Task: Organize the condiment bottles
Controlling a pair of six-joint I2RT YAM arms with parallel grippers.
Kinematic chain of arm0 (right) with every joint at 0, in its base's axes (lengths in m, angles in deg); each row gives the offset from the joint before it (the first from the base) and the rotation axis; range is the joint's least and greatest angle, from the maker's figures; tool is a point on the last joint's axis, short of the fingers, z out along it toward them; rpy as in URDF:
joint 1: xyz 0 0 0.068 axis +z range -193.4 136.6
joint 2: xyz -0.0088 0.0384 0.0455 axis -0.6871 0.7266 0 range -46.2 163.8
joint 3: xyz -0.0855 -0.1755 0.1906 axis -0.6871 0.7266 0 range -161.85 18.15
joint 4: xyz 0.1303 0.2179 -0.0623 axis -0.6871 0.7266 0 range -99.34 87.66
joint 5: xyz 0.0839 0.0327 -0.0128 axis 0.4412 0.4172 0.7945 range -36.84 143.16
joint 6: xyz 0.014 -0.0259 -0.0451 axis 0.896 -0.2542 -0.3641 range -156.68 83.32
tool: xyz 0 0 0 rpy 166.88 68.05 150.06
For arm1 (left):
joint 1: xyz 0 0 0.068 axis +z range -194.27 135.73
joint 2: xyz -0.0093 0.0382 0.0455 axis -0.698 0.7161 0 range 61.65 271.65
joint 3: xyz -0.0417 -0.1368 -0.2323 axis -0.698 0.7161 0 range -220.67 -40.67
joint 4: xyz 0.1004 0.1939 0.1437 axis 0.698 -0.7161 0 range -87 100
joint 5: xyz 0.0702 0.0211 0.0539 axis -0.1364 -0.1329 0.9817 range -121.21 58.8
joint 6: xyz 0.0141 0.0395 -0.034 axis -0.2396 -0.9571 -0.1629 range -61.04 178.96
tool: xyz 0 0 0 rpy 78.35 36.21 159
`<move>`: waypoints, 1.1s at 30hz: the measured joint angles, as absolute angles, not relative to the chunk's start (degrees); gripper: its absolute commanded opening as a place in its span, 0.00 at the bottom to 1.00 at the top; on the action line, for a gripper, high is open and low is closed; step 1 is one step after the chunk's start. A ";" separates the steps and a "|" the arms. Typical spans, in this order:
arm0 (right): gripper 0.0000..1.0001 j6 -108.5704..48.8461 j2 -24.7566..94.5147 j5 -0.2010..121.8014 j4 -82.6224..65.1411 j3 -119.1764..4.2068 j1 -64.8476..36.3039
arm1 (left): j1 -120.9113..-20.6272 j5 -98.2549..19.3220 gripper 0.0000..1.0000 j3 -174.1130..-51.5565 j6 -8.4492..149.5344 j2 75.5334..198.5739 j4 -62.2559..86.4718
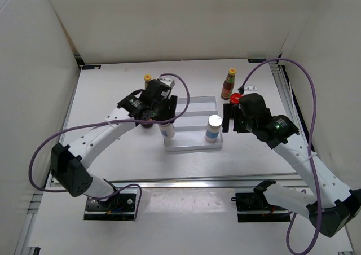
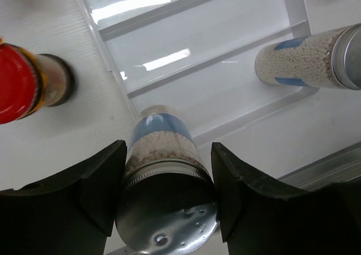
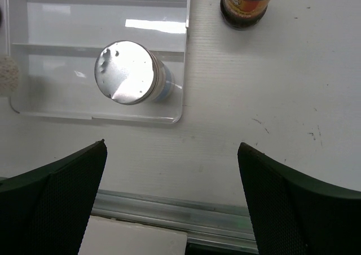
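At the far left of the table (image 1: 101,97), a yellow-capped sauce bottle (image 1: 147,79) stands just behind the left arm's wrist. Beside the tray's left edge a red-lidded jar (image 2: 20,83) sits upright, mostly hidden under that arm from above. The left gripper (image 2: 168,153) is closed on a white shaker (image 2: 163,176), its fingers (image 2: 98,193) pressed against the silver top on both sides; the shaker is at the near left corner of the clear ribbed tray (image 1: 194,105). A second shaker (image 1: 214,126) stands inside the tray's near right corner. Beyond the tray's far right corner stands another sauce bottle (image 1: 228,84), with a second red-lidded jar (image 1: 236,97) just in front of it. The right gripper (image 3: 172,198) hangs over the table right of the tray, jaws spread wide and holding nothing.
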State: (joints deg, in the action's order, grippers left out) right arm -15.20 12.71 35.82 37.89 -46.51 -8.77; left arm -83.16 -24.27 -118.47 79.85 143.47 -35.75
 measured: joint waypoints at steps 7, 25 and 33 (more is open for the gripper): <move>1.00 -15.25 10.37 33.98 40.22 -46.51 -8.88 | -84.45 -26.12 0.11 -118.60 79.26 151.18 -33.37; 1.00 -14.96 10.31 32.08 42.00 -46.49 -9.49 | -84.48 -26.56 1.00 -114.09 76.31 153.81 -24.89; 1.00 -14.55 14.72 32.69 42.00 -46.56 -14.17 | -84.48 -23.04 1.00 -114.77 72.26 150.09 -27.32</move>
